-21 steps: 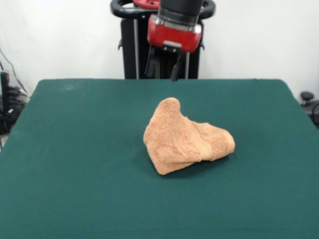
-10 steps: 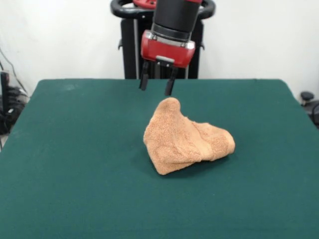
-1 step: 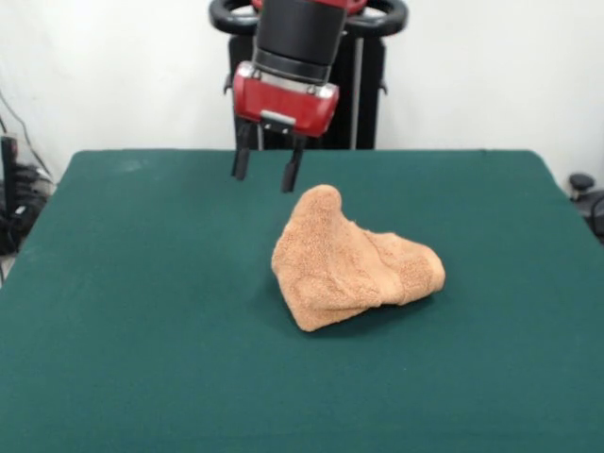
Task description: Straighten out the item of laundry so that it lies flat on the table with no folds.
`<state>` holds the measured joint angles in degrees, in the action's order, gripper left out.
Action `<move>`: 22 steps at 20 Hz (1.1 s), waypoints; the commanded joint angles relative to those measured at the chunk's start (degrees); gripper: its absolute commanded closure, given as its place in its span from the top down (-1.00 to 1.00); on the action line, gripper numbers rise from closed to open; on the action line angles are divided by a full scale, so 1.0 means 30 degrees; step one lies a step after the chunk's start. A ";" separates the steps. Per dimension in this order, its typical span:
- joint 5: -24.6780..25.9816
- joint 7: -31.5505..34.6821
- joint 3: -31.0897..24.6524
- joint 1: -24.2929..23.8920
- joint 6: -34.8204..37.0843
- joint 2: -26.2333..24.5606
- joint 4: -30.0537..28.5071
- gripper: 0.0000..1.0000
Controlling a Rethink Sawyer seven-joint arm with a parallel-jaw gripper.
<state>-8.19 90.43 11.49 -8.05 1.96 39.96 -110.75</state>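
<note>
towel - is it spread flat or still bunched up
Bunched up. The towel sits in a crumpled heap on the table, with a raised peak at its far end and folds across it. The open tool hangs beside that peak, not touching it.

Robotics lab: bare white wall (image 3: pixel 491 66), green-felt table (image 3: pixel 142 311), cables (image 3: pixel 19 203) at edge.

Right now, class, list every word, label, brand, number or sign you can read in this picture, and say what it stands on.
None can be read: the crumpled orange-tan terry towel, the dark green felt-covered table and the red and black gripper show no legible text.
</note>
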 commanded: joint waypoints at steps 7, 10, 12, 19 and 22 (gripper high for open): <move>-0.1449 0.6686 -0.5254 -0.1018 -0.3017 -0.1746 -0.1782 1.00; -0.1434 0.6804 -0.6019 -0.1422 -0.3270 -0.2323 -0.1831 1.00; -0.1515 0.6705 -0.6388 -0.1649 -0.2947 -0.2555 -0.1859 1.00; -0.1296 0.6849 -0.7370 -0.2352 -0.2656 -0.2931 -0.2010 1.00; -0.1287 0.6992 -0.7093 -0.2078 -0.2910 -0.2910 -0.1987 1.00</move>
<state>-9.46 94.70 -1.66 -15.05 -6.08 33.02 -112.09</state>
